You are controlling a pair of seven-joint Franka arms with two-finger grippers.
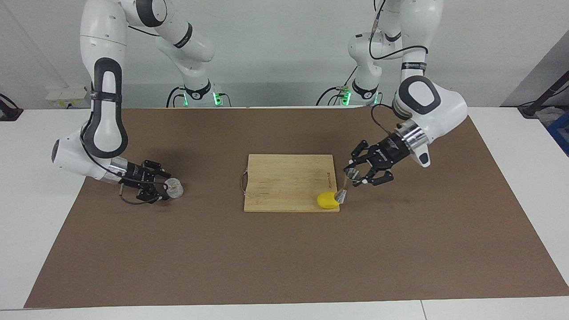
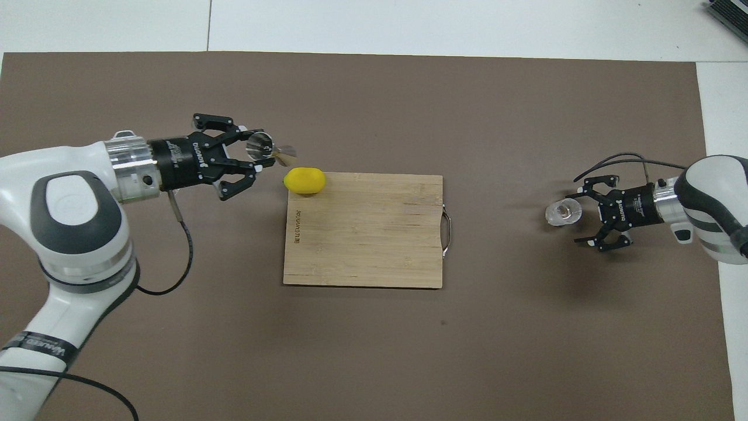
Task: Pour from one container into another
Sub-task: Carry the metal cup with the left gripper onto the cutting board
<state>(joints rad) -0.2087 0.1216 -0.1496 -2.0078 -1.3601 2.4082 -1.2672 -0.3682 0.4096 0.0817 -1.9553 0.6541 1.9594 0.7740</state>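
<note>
A short dark line of print is showing on the wooden cutting board (image 2: 362,231), along its edge toward the left arm's end of the table, at the 9 o'clock side of the board in the overhead view; the letters are too small to read. White lettering is running along the body of the left gripper (image 2: 257,156) and of the right gripper (image 2: 584,219), but it is not readable.
</note>
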